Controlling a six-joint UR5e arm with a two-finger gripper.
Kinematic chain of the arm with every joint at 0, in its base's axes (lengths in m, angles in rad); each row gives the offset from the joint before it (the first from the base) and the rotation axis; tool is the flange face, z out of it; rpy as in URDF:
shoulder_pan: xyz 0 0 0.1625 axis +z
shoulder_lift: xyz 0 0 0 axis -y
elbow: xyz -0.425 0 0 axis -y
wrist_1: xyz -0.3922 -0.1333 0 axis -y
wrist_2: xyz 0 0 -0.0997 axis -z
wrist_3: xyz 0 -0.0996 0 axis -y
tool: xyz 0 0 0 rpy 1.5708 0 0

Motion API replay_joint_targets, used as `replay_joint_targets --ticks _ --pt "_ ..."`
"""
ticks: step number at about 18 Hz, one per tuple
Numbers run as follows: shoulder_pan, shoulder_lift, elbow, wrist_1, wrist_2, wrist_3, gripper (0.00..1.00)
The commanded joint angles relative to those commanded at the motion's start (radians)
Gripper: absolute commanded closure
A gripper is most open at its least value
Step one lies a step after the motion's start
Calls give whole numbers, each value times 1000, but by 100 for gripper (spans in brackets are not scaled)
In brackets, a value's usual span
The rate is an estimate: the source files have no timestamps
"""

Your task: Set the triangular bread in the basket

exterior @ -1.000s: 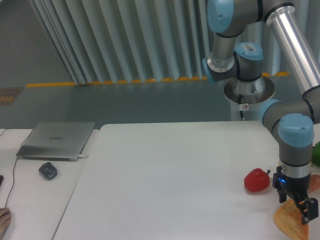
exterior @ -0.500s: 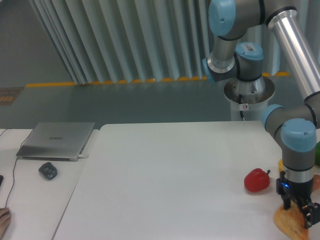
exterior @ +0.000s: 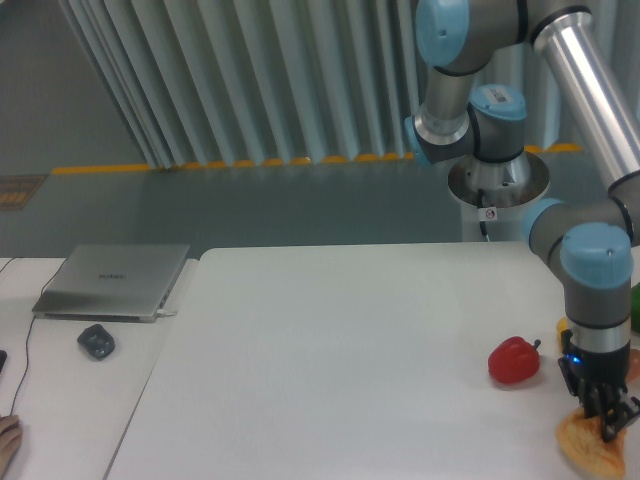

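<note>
One glossy red bell pepper (exterior: 514,360) sits on the white bench (exterior: 330,350); just right of it and nearer the camera, the black end effector (exterior: 607,423) pinches the flat golden-orange triangular bread (exterior: 588,446).

one fixed camera looks down across the table (exterior: 330,340) from its front (arm at far right).

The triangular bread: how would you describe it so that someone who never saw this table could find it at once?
Go to the white table and follow it to its near right corner, where the arm's gripper comes down. Right under the gripper lies the triangular bread, partly hidden by it. It is flat and golden-orange, unlike the round, glossy red pepper just to its upper left.
</note>
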Motion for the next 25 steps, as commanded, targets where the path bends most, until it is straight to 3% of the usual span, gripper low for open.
replay_joint_targets --ticks 3,6,9,17,23,24,25 --pt "75 71 0 -92 -5 20 100" --pt "170 123 5 -170 -9 202 100" --pt "256 132 9 -213 -15 354 100" --pt "422 126 8 -215 -35 688 100" --pt "508 94 2 -172 -40 810 100" --pt "517 91 1 -167 -46 833 91" --pt "520 80 0 -166 -52 848 46"
